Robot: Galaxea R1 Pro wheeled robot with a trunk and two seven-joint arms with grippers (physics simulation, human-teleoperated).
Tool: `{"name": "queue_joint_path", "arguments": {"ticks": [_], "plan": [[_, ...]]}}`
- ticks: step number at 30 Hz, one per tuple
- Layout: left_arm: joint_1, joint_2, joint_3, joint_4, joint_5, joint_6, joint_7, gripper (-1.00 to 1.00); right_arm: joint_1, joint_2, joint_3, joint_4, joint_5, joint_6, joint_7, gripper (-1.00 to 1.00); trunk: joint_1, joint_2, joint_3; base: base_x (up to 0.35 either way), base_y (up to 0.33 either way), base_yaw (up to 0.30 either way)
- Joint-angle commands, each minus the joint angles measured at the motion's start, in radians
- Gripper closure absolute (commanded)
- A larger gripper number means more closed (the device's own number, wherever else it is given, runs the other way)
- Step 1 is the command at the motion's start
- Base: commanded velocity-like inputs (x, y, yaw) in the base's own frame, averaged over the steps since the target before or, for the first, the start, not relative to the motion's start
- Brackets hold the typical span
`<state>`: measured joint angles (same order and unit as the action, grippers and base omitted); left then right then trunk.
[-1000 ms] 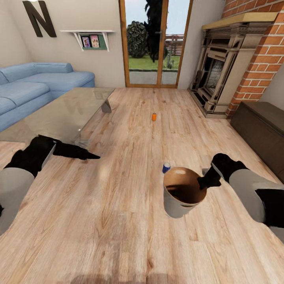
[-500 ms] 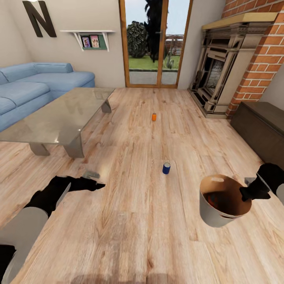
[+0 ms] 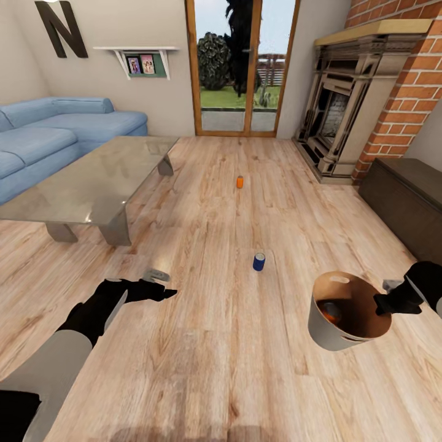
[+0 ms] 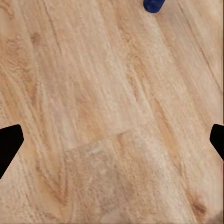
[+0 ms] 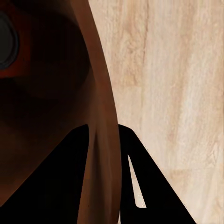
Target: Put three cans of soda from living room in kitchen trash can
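Your right claw (image 3: 385,302) is clamped on the rim of the tash can (image 3: 334,334), one finger inside and one outside the wall, holding it tilted above the wood floor (image 3: 233,356). One orange can (image 3: 332,312) lies inside it. Your left claw (image 3: 161,285) hangs wide above bare floor, holding nothing. The dark blue can (image 3: 259,261) stands upright between the two claws, further ahead. A second orange can (image 3: 240,182) stands well beyond it, toward the glass doors (image 3: 240,67).
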<state>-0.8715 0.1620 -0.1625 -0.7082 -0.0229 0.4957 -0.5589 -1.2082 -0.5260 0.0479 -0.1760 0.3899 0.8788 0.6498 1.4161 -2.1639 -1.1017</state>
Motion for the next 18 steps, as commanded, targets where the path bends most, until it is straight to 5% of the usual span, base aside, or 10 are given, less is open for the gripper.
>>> {"name": "queue_joint_path", "arguments": {"ticks": [1, 5, 18], "plan": [[0.0, -0.009, -0.001, -0.001, 0.0, 0.002, 0.001, -1.0, 0.007, -0.004, -0.004, 0.0, -0.005, -0.013, -0.001, 1.0, 0.0, 0.0, 0.0, 0.068, 0.0, 0.0], [0.0, -0.029, -0.001, -0.001, 0.0, 0.02, 0.003, -1.0, 0.019, -0.056, -0.006, 0.0, -0.007, -0.037, 0.005, 1.0, 0.0, 0.0, -0.003, 0.195, 0.0, 0.0], [0.0, -0.045, 0.0, -0.002, 0.017, 0.052, 0.007, -1.0, 0.022, -0.07, -0.019, 0.001, -0.008, -0.042, 0.007, 1.0, 0.0, 0.0, -0.004, 0.313, 0.0, -0.039]]}}
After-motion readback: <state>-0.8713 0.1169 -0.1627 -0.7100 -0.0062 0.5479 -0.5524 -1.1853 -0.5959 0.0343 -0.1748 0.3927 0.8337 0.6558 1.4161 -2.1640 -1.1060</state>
